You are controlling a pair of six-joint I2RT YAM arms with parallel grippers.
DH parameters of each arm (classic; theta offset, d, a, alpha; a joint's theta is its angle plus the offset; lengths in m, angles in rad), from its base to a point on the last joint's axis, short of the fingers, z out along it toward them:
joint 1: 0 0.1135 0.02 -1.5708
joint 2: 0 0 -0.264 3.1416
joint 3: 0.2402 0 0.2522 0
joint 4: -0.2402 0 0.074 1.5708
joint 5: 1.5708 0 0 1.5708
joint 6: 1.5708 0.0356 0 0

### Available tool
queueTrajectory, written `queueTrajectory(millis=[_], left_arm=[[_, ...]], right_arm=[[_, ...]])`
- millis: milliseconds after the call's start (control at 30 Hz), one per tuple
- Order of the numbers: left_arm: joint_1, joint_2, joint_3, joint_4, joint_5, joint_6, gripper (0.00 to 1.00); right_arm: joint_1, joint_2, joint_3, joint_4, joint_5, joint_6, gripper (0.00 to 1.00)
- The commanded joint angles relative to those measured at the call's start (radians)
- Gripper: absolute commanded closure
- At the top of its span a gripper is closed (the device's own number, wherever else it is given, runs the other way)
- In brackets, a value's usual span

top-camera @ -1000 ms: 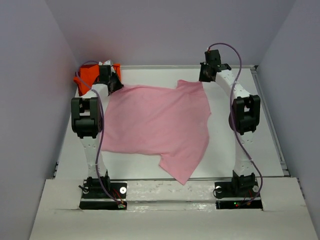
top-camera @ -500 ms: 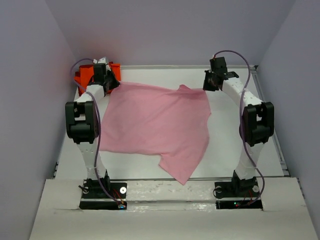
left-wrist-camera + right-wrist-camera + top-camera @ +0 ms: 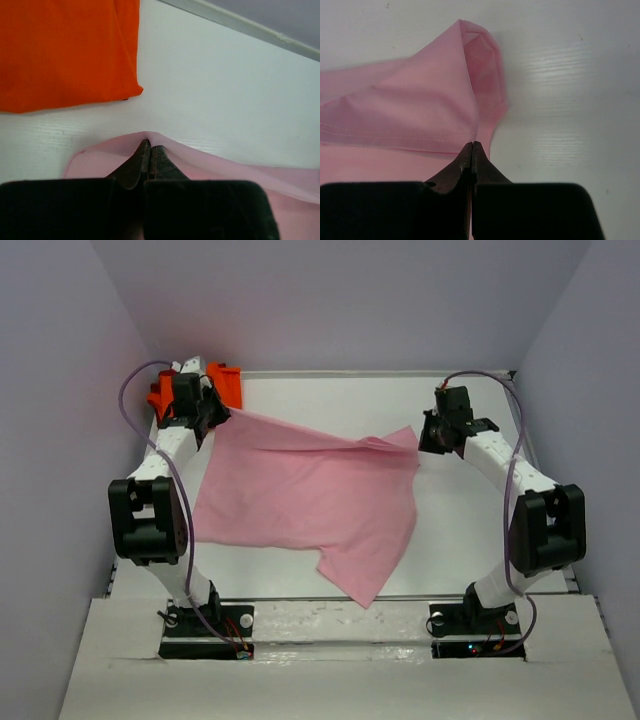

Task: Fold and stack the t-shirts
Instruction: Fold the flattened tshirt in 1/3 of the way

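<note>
The light pink t-shirt (image 3: pixel 300 495) lies spread over the middle of the white table, its far edge lifted and stretched between both grippers. My left gripper (image 3: pixel 215 415) is shut on the far left corner of the pink t-shirt (image 3: pixel 100 160), the cloth wrapped over the left gripper's (image 3: pixel 149 145) closed tips. My right gripper (image 3: pixel 425 435) is shut on the far right corner, and the pink t-shirt (image 3: pixel 420 110) fans out from the right gripper's (image 3: pixel 472 145) pinched tips. The bright orange t-shirt (image 3: pixel 225 385) sits bunched in the far left corner; the orange t-shirt (image 3: pixel 65 50) lies just beyond the left gripper.
Purple walls close in the table (image 3: pixel 470 530) on the left, back and right. A raised rim (image 3: pixel 545 490) runs along the right side. One sleeve of the pink shirt reaches to the near edge by the arm bases.
Both grippers have moved with the pink shirt's far corners, the left mostly upward, the right outward and nearer, toward the right side. The far edge is now pulled taut.
</note>
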Motion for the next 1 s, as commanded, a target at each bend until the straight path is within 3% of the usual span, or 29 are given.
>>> queueTrajectory(millis=[0,433,967], left_arm=[[0.005,-0.051,-0.073,-0.009,-0.04,0.024,1.0],[0.006,0.044,-0.054,-0.205,-0.098,0.001,1.0],[0.016,0.061,-0.139,-0.242,-0.132,-0.029,1.0]], right_arm=[[0.005,-0.082,-0.067,0.046,0.004,0.014,1.0],[0.034,-0.143,-0.224,0.055,-0.048,0.045,1.0],[0.082,-0.064,-0.409,0.127,-0.152,0.117,1.0]])
